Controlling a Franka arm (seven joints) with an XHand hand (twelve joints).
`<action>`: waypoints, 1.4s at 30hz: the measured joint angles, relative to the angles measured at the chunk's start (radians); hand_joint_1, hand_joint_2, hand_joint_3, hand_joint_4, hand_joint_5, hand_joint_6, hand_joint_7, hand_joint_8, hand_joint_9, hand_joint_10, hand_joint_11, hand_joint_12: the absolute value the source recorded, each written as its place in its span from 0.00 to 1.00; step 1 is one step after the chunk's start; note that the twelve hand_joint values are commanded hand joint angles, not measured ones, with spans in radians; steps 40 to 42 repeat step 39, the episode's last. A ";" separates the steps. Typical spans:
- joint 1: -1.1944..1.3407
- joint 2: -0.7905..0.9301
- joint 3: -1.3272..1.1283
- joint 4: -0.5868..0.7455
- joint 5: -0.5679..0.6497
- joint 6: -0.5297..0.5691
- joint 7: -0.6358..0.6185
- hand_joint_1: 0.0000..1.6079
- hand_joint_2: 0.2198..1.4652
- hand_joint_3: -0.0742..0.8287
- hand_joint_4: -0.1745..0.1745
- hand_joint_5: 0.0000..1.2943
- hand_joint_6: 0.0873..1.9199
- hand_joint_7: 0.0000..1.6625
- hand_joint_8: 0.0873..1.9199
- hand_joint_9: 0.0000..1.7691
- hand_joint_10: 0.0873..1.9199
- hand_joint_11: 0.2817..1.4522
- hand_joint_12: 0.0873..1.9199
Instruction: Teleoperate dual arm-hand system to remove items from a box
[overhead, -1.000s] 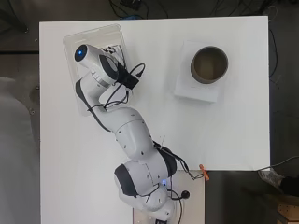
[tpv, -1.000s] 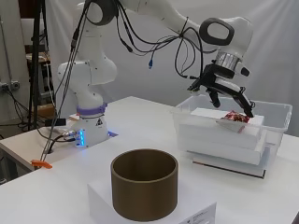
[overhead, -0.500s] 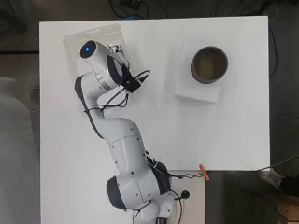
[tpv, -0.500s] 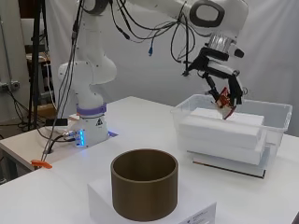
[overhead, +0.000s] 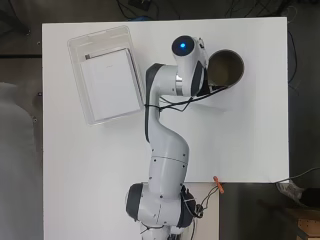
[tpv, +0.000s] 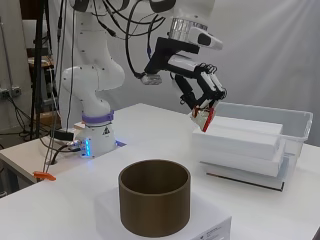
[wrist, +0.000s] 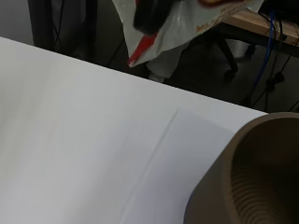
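A small red and white packet (tpv: 203, 118) is pinched in the curled fingers of the hand (tpv: 200, 85), held in the air between the clear box (tpv: 280, 131) and the brown cylinder (tpv: 155, 196). White foam blocks (overhead: 110, 84) are seen inside the box on the table (overhead: 90, 170).

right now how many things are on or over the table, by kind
clear plastic box: 1
white foam block in the box: 2
brown cylinder container: 1
white base under the cylinder: 1
red and white packet held in the hand: 1
total: 6
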 joint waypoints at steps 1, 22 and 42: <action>-0.003 0.018 -0.024 0.015 0.003 0.016 -0.011 0.82 0.83 0.08 0.00 0.53 0.80 0.39 0.60 0.44 0.76 0.27 0.79; 0.004 0.187 -0.185 0.133 -0.031 -0.169 0.141 0.02 0.40 0.08 0.54 0.01 0.00 0.01 0.00 0.07 0.02 0.11 0.00; 0.407 -0.119 -0.558 -0.055 0.101 -0.056 -0.005 0.00 0.51 0.07 0.51 0.17 0.00 0.19 0.00 0.27 0.00 0.18 0.00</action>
